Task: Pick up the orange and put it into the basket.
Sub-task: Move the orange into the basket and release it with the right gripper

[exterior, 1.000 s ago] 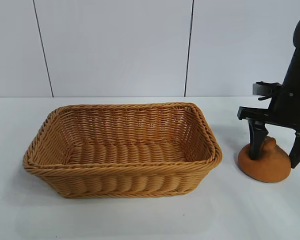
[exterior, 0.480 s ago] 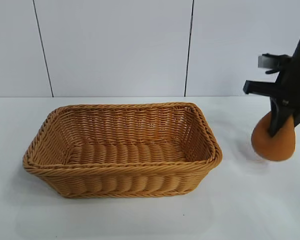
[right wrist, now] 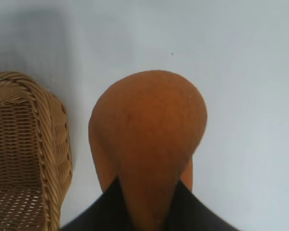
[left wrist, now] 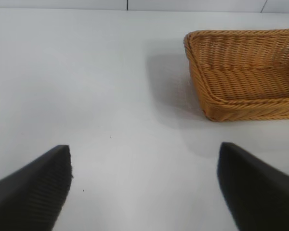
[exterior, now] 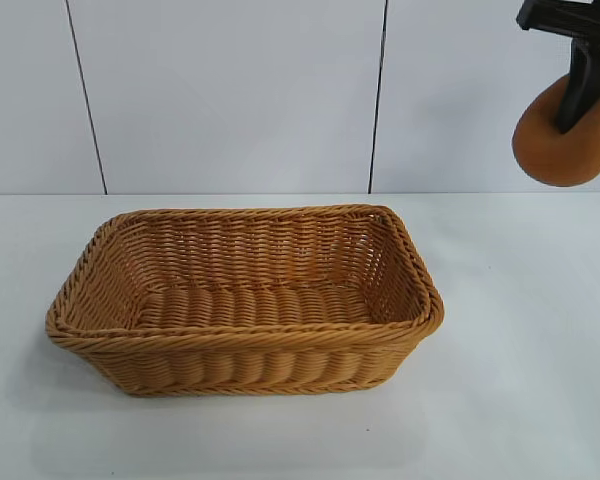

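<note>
The orange (exterior: 565, 140) hangs high in the air at the upper right of the exterior view, broad end down. My right gripper (exterior: 584, 105) is shut on its narrow neck. In the right wrist view the orange (right wrist: 149, 134) fills the middle, with the black fingers (right wrist: 106, 209) pinching its tapered end. The wicker basket (exterior: 90, 262) sits on the white table left of centre, to the left of and well below the fruit, and nothing lies inside it. My left gripper (left wrist: 144, 187) is open above bare table, with a corner of the basket (left wrist: 202, 91) off to one side.
The white table (exterior: 520, 400) stretches to the right of and in front of the basket. A pale panelled wall (exterior: 230, 90) stands behind it. In the right wrist view the basket rim (right wrist: 53, 144) lies close beside the hanging fruit.
My right gripper closed on the orange where it lay on the table and lifted it straight up, from table level to well above the basket's height. The left gripper has not moved.
</note>
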Controlling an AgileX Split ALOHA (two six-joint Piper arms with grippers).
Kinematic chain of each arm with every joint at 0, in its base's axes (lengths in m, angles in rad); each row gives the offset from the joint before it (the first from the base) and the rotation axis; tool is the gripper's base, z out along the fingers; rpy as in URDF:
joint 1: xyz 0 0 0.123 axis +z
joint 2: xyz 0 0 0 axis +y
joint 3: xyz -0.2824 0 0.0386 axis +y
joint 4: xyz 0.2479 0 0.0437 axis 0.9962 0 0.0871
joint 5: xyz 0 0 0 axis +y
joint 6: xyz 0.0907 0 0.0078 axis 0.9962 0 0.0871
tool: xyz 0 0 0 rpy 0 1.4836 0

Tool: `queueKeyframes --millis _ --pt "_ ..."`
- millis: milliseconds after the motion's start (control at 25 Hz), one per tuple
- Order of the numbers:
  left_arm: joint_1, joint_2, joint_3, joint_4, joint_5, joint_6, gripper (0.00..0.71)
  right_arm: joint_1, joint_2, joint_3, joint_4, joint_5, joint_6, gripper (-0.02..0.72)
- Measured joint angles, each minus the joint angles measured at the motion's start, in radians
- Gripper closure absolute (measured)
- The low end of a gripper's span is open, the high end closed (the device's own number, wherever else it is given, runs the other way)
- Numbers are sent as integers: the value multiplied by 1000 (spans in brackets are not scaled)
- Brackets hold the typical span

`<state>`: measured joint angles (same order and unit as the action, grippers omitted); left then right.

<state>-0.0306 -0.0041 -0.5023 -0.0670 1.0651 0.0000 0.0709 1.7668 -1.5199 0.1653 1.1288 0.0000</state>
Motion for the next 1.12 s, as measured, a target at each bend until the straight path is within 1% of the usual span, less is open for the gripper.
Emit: queueKeyframes --millis 80,160,240,520,720,880,1120 --pt "0 0 0 0 0 0 119 18 0 0 13 5 0 662" --pt "0 0 0 0 0 0 119 63 0 0 21 -4 0 662" --pt "0 0 0 0 0 0 119 130 0 0 28 -27 0 662" --pt "0 0 0 0 0 0 119 398 0 0 43 -159 64 662" --pt "0 0 0 0 0 0 119 538 39 0 50 -247 107 662" --pt "0 0 0 0 0 0 119 588 121 0 49 -311 111 662" --pt "0 0 0 0 0 0 119 593 284 0 45 -432 115 662"
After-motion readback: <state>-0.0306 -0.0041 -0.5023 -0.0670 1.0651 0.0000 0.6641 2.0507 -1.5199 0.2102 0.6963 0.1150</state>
